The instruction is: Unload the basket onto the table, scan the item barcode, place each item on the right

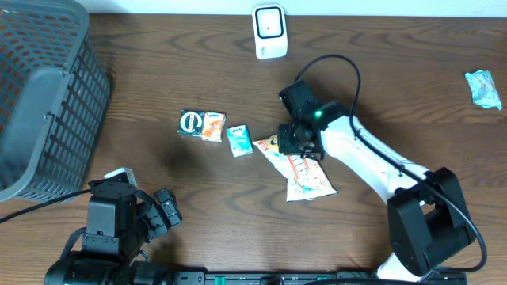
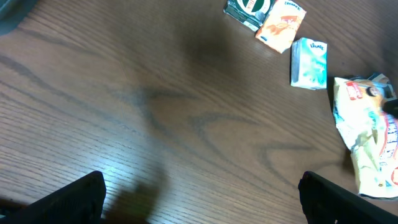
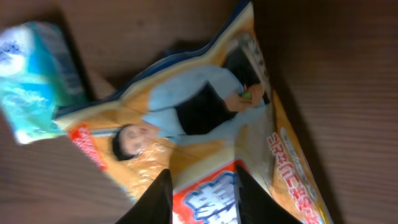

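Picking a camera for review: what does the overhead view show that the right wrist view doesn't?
Only overhead: the grey basket, the white scanner, a green pack, an orange pack, and the left hand, open. Only right wrist: the person printed on the snack bag. Both: the snack bag, the teal tissue pack beside it, and the right hand over the bag.

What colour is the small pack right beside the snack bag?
The tissue pack is teal and white, clearest in the left wrist view.
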Controlling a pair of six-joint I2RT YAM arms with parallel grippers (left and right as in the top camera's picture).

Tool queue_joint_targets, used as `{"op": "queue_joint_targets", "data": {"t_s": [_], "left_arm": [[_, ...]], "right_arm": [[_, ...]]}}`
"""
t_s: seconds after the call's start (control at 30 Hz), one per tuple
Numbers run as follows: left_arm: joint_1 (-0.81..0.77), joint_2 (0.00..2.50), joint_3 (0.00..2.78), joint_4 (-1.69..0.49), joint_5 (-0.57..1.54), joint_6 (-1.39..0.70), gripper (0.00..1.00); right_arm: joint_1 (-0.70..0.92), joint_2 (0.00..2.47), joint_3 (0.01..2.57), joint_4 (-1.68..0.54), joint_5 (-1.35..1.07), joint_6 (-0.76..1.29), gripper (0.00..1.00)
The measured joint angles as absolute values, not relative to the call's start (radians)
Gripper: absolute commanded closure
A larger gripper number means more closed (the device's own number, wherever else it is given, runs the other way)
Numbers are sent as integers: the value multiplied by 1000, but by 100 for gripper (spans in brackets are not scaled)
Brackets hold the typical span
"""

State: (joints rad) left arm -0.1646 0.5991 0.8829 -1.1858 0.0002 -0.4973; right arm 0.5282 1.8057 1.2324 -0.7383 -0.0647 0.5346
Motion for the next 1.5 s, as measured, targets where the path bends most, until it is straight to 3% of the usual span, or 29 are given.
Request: {"op": "queue_joint_targets", "data": {"t_s": [0.2,0.33,0.7,0.8,1.0,1.2,1.5], "left_arm": [[-165,599,883,-1186,1,-497,2],[-165,599,883,-1186,1,-497,2],[-165,599,883,-1186,0,-497,2],[-165,599,883,-1185,1,-497,2],[-165,599,883,-1186,0,-497,2],[-165,599,883,-1186,0,-497,2],[-165,599,883,-1185,0,-497,3]], "right_arm": [[528,1815,1116,-613,-73,569,89],[521,1815,1119,-627,-82,577,78],[440,1821,1411,-1106,-134,511,75],[453,1821,1410,-1181,-143,461,70],[557,1822,1259,-1072,-122,456,64],[585,1804,1100,-868,-107,498,71],[551,1796,1175,-922,-187,514,54]]}}
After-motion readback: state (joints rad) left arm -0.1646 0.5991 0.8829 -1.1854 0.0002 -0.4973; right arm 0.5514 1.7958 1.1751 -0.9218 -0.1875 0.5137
